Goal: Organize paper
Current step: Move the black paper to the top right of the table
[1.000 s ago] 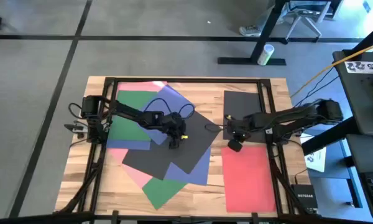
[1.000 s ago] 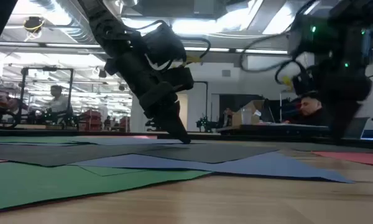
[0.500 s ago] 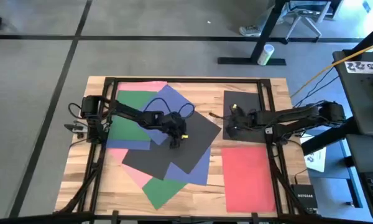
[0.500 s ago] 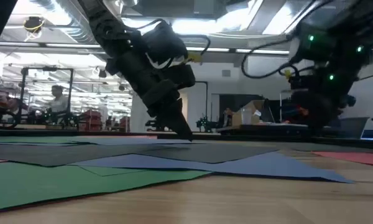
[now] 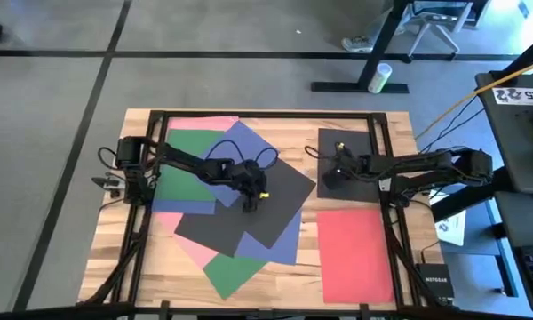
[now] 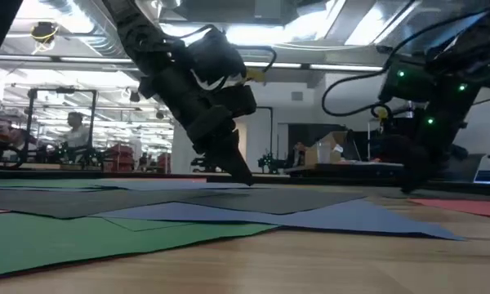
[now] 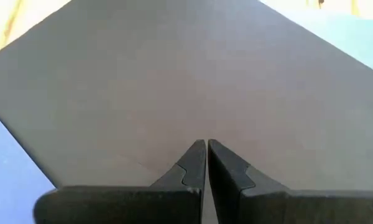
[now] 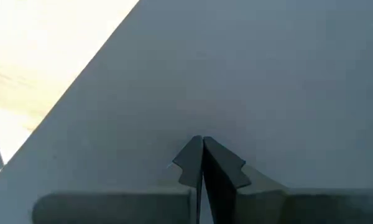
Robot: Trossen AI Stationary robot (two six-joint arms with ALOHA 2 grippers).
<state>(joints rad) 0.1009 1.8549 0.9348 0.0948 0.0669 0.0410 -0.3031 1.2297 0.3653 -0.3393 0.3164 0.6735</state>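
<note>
Left pincer (image 5: pixel 249 206) pressed together on black paper (image 5: pixel 271 209); right pincer (image 5: pixel 330 180) likewise together.

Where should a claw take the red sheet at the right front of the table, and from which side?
Take the red sheet by a corner or edge, probably the one toward the table centre, coming in low from that side. It lies flat and alone on bare wood, touching no other sheet, so no top grip offers; an edge would likely need sliding or lifting first. Its right edge runs by the frame rail, which looks tighter.
</note>
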